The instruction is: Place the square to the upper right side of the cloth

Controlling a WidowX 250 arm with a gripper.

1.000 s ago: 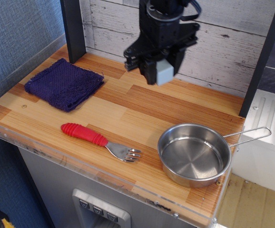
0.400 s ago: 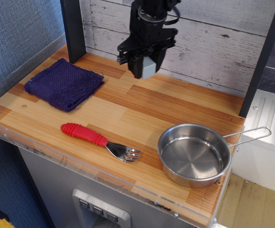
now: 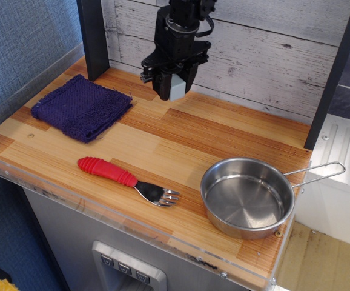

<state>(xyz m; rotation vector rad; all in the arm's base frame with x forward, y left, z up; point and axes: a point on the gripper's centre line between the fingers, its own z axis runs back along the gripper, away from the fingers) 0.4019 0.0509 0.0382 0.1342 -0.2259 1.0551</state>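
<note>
The square [image 3: 176, 88] is a small pale grey-blue cube held between the black gripper's [image 3: 172, 85] fingers. The gripper is shut on it near the back wall, just above the wooden tabletop and to the right of the cloth's far corner. The cloth [image 3: 82, 107] is a dark purple folded towel lying flat at the back left of the table. A gap of bare wood separates the cube from the cloth.
A fork with a red handle [image 3: 128, 179] lies near the front edge. A steel pan [image 3: 246, 197] sits at the front right, handle pointing right. A dark post [image 3: 94, 37] stands at the back left, another [image 3: 335, 73] at the right. A white plank wall [image 3: 272, 54] closes the back.
The gripper has carried the cube left and toward the back wall, lower over the table, closer to the cloth's far right corner. The cloth, fork and pan have not moved.
</note>
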